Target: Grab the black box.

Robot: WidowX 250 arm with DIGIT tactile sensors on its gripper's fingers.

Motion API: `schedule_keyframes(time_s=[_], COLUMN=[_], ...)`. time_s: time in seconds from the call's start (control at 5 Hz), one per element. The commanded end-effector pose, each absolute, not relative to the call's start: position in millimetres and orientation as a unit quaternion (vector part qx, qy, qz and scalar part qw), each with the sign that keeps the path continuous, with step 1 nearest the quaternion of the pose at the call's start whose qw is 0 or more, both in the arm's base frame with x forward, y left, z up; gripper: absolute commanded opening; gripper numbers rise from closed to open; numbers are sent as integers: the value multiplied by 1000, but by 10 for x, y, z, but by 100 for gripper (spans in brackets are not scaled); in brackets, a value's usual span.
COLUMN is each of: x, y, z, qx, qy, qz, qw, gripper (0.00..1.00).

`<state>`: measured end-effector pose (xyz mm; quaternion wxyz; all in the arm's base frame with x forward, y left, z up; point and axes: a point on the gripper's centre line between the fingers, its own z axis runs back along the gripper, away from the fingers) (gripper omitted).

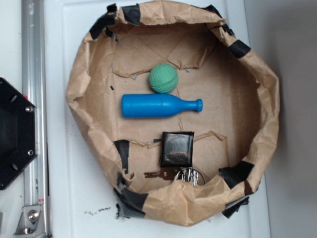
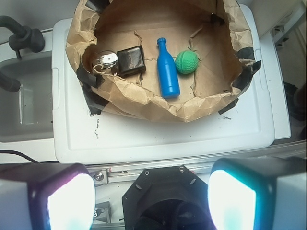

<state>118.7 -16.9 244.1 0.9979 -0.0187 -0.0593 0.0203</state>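
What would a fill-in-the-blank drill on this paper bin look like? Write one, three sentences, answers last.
1. The bottle lying on its side is coloured ____.
2. Between the black box and the green ball lies the ____.
3. The keys lie right beside the ____.

Answers: blue; bottle; black box

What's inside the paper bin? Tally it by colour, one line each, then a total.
Black: 1, the box
Blue: 1, the bottle
Green: 1, the ball
Metal and brown: 1, a bunch of keys, partly hidden by the paper rim
Total: 4
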Motion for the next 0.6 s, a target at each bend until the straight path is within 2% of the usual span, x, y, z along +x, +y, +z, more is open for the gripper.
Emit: schedule_keyframes(time_s=[0.0,0.2,0.4], x=[1187,1510,1805], y=[-169,-244,-298], z=[2441,2392,2302], qx=[-19,-35,-57], qy=[-59,-74,-64], qz=[20,30,59], qw=[998,996,995], gripper=[100,100,100])
